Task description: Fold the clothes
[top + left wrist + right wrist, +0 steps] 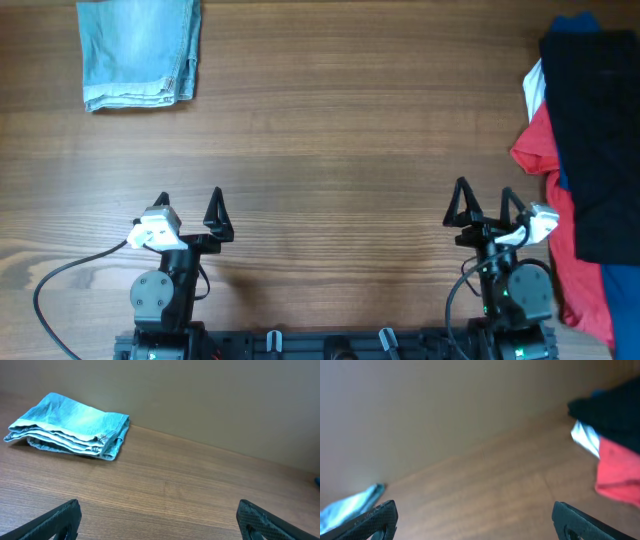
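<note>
The light-blue denim shorts (140, 50) lie folded in a flat stack at the table's far left corner. They also show in the left wrist view (70, 426) at the upper left, and as a blurred blue patch in the right wrist view (350, 506). My left gripper (190, 210) is open and empty near the front edge, far from the shorts; in its own wrist view (159, 517) only bare wood lies between the fingers. My right gripper (484, 207) is open and empty at the front right, shown in its wrist view (474, 519).
A pile of other clothes sits at the right edge: a black garment (600, 130) over a red shirt (575, 250), with white and blue cloth at the top. It shows in the right wrist view (615, 435). The wooden table (340, 150) spans the middle.
</note>
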### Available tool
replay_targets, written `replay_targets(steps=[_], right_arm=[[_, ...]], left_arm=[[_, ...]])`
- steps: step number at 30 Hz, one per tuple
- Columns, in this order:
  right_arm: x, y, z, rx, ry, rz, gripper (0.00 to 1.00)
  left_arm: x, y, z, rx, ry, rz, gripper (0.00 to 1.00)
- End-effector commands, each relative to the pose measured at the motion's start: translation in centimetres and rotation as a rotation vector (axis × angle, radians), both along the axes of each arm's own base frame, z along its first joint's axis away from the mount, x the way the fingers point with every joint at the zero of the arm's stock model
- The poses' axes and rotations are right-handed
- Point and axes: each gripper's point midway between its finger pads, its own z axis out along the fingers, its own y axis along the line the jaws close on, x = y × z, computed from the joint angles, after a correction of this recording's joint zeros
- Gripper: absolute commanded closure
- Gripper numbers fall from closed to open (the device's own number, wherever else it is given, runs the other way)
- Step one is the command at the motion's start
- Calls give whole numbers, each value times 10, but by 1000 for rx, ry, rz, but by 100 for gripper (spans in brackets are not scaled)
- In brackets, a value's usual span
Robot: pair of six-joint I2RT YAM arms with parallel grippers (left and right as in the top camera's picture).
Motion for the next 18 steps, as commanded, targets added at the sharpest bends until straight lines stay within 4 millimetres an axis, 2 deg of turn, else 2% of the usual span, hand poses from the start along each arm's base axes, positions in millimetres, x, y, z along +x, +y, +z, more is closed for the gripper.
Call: replay_targets(steps=[1, 4, 5, 6, 12, 15, 18], right_arm=[[-1, 3, 12, -85, -66, 20, 0], [-1, 3, 17, -122, -94, 18, 0], [0, 3, 11, -124, -84, 17, 0], [2, 4, -3, -129, -45, 28, 0], [2, 2, -4, -155, -42, 37, 0], [3, -11, -4, -155, -38, -13, 0], [3, -13, -4, -156, -36, -24, 0]], left_arm=[[0, 3, 0, 24, -5, 13, 0], [0, 3, 0, 24, -5, 13, 0], [0, 3, 0, 24, -5, 13, 0], [0, 3, 0, 24, -5, 13, 0], [0, 3, 0, 24, -5, 13, 0], [0, 3, 0, 24, -5, 13, 0], [0, 3, 0, 24, -5, 13, 0]])
